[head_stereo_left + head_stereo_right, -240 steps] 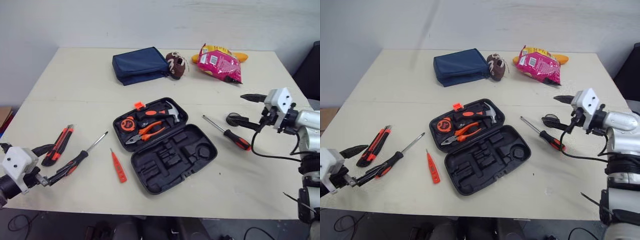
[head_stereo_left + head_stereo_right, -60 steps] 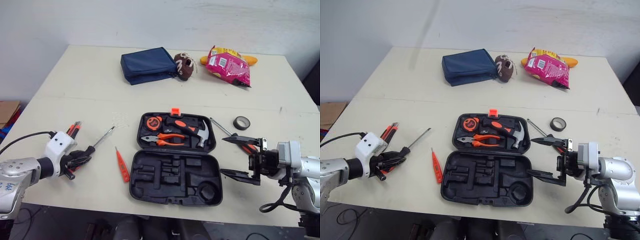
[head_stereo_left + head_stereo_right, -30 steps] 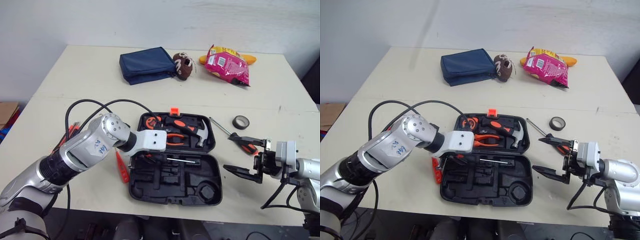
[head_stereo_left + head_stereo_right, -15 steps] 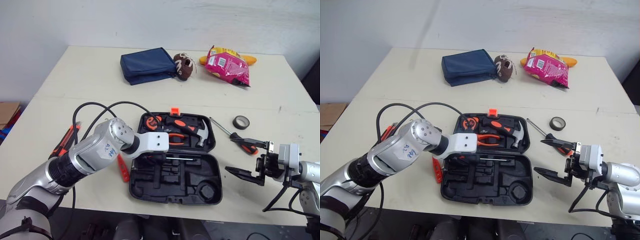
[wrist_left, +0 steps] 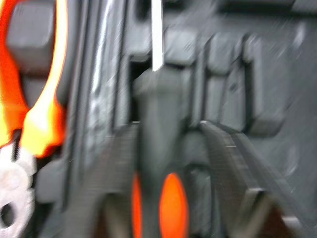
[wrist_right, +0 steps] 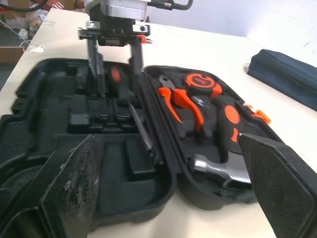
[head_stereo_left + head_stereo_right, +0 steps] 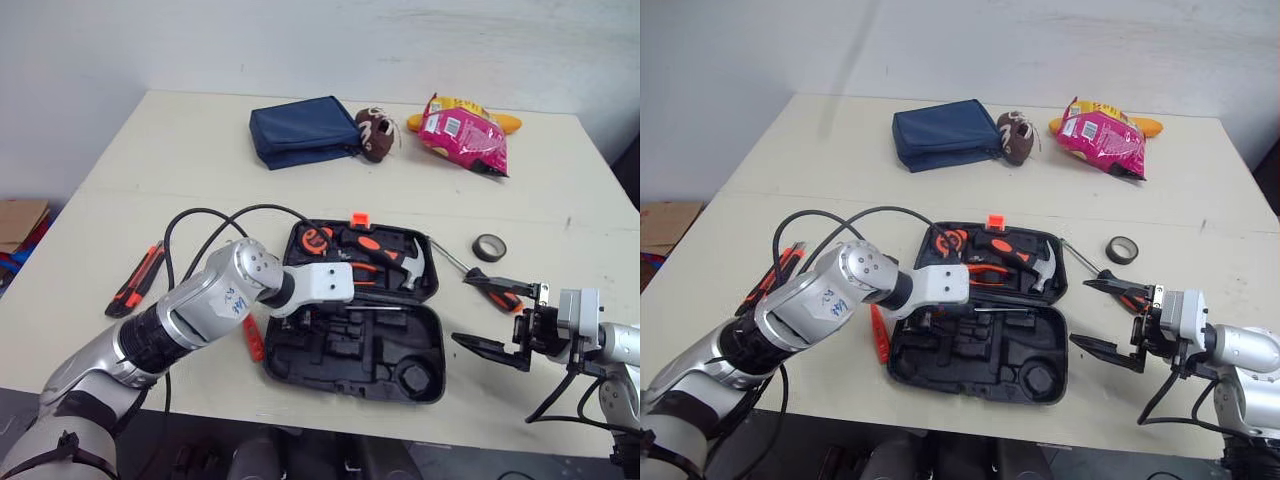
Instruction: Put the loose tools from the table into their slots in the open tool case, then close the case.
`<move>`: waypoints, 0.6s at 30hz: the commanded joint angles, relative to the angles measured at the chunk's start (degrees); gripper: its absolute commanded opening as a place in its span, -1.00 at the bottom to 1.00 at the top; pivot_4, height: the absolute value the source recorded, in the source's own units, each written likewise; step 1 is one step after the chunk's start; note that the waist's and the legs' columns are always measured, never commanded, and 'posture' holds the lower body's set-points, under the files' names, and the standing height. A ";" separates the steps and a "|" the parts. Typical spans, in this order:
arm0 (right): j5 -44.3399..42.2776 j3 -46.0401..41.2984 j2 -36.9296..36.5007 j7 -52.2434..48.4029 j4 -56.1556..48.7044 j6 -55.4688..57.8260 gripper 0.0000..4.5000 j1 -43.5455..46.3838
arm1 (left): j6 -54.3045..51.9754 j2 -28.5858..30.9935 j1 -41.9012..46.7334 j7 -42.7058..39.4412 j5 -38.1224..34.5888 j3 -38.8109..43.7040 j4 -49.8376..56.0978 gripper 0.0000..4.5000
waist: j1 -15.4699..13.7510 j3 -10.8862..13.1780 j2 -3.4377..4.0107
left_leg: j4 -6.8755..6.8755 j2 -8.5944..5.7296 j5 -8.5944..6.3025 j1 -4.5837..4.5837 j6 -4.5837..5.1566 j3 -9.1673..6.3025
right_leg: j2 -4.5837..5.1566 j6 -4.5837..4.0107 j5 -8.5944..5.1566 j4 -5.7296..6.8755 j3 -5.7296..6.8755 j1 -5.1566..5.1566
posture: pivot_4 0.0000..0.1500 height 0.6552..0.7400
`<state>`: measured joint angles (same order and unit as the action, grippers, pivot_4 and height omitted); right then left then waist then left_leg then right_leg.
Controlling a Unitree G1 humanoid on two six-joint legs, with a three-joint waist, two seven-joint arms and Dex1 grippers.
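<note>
Left gripper [image 5: 168, 128] is down in the near half of the tool case [image 7: 350, 355], fingers parted either side of the black-and-orange screwdriver [image 6: 123, 89] lying in its slot. Right gripper [image 7: 460, 310] hangs wide open just right of the case, beside a second screwdriver [image 7: 480, 283] and a tape roll [image 7: 488, 247]. Utility knife [image 7: 140, 278] sits far left, and the orange tester [image 7: 252, 340] is half under the left arm. Navy pouch [image 7: 303, 130], toy football [image 7: 376, 133] and pink snack bag [image 7: 462, 128] are at the back, the bag's print unreadable.

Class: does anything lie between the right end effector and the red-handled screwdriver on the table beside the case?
Nothing visible. The open right end effector sits right beside the screwdriver; the tape roll lies beyond both.
</note>
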<state>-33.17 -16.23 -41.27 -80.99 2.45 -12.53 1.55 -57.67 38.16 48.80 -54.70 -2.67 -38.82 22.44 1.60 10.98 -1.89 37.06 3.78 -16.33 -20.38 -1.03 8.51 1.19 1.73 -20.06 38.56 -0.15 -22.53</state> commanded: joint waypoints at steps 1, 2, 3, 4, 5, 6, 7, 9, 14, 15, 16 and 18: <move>-1.48 -1.03 -0.50 -0.27 -1.98 0.54 1.00 -0.60 | -2.46 -0.75 0.63 0.25 -2.67 6.29 3.44 0.74 | 0.00 0.00 0.00 | -0.01 0.00 0.00 0.00 0.00 0.00 | 0.00 0.00 0.00 0.00 0.00 0.00 | 1.00 1.00; -1.61 -1.04 -0.76 -0.22 -2.48 1.09 1.00 -0.86 | -3.76 -1.09 0.54 -0.25 -4.40 8.16 4.20 0.74 | 0.00 0.00 0.00 | 0.00 0.00 0.00 0.00 0.00 0.00 | 0.00 0.00 0.00 0.00 0.00 0.00 | 1.00 1.00; -1.69 -1.07 -1.06 -0.15 -3.16 1.57 1.00 -1.14 | -2.76 -0.28 -0.05 -1.19 -5.55 9.63 4.97 0.74 | 0.02 0.00 0.00 | 0.01 0.01 0.00 -0.02 0.00 -0.03 | 0.00 0.01 -0.01 0.02 0.03 0.00 | 1.00 1.00; -1.89 -1.27 -1.27 0.21 -4.12 2.18 1.00 -1.41 | -1.99 0.36 -1.16 -1.71 -6.66 11.49 5.58 0.74 | 0.13 0.00 0.00 | 0.00 0.01 0.00 -0.03 0.00 -0.03 | 0.00 0.01 -0.01 0.01 0.03 0.00 | 1.00 1.00; -2.04 -1.52 -1.39 0.65 -5.04 2.74 1.00 -1.62 | -1.50 0.39 -2.50 -1.43 -7.63 13.69 5.66 0.74 | 0.30 0.00 0.01 | 0.00 0.01 0.00 -0.01 -0.01 -0.02 | 0.00 0.02 -0.01 0.03 0.02 0.00 | 1.00 1.00; -2.15 -1.78 -1.48 1.08 -5.88 3.25 1.00 -1.89 | 1.13 0.50 -4.25 -1.54 -8.52 15.78 5.51 0.74 | 0.41 -0.01 0.04 | -0.03 0.01 0.00 -0.01 -0.01 -0.02 | 0.00 0.02 -0.01 0.03 0.02 -0.01 | 1.00 1.00; -2.23 -2.02 -1.54 1.58 -6.64 3.79 1.00 -2.20 | 4.84 0.71 -6.10 -1.75 -8.97 17.42 5.06 0.74 | 0.40 -0.01 0.04 | -0.08 0.02 0.00 0.05 -0.03 -0.05 | -0.01 0.01 -0.02 0.04 -0.01 -0.01 | 1.00 1.00; -2.17 -2.19 -1.66 2.51 -7.65 4.58 1.00 -2.82 | 15.83 -0.53 -11.23 -2.01 -10.48 22.21 2.53 0.50 | 0.38 -0.01 0.03 | -0.06 0.02 0.01 0.08 -0.06 -0.12 | -0.03 0.00 -0.04 0.09 -0.01 -0.01 | 1.00 1.00; -1.83 -2.18 -1.43 4.23 -8.58 5.48 1.00 -3.18 | 32.93 -4.78 -18.63 -1.50 -11.59 27.53 -5.96 -0.46 | 0.06 0.00 0.02 | 0.03 0.00 -0.02 0.05 -0.02 -0.13 | 0.01 0.00 -0.03 0.09 0.02 0.02 | 1.00 1.00; -1.78 -2.11 -1.40 4.40 -8.65 5.53 1.00 -3.17 | 35.12 -5.63 -19.06 -0.93 -10.99 27.51 -7.60 -0.68 | 0.02 -0.01 0.02 | 0.02 -0.02 -0.03 0.05 0.00 -0.12 | 0.01 0.01 -0.03 0.06 0.01 0.02 | 1.00 1.00; -1.77 -2.04 -1.37 4.61 -8.76 5.61 1.00 -3.16 | 37.23 -6.76 -19.37 -0.38 -10.68 27.62 -9.26 -0.86 | -0.01 0.00 0.02 | 0.03 -0.03 -0.06 0.04 0.04 -0.12 | 0.02 0.02 -0.02 0.05 0.02 0.03 | 1.00 1.00; -1.68 -1.86 -1.25 5.14 -8.91 5.70 1.00 -3.07 | 42.09 -8.34 -20.09 -0.10 -8.72 26.14 -13.68 -0.98 | -0.06 0.00 0.02 | 0.02 -0.05 -0.09 0.03 0.09 -0.12 | 0.03 0.04 -0.01 -0.02 0.02 0.05 | 1.00 1.00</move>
<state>-34.11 -16.59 -42.19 -76.48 -4.47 -6.91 -1.41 -20.39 30.43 28.93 -55.35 -13.00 -12.21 10.87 1.54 10.98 -1.87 37.08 3.73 -16.44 -20.38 -0.93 8.39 1.22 1.78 -20.06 38.52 -0.13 -22.49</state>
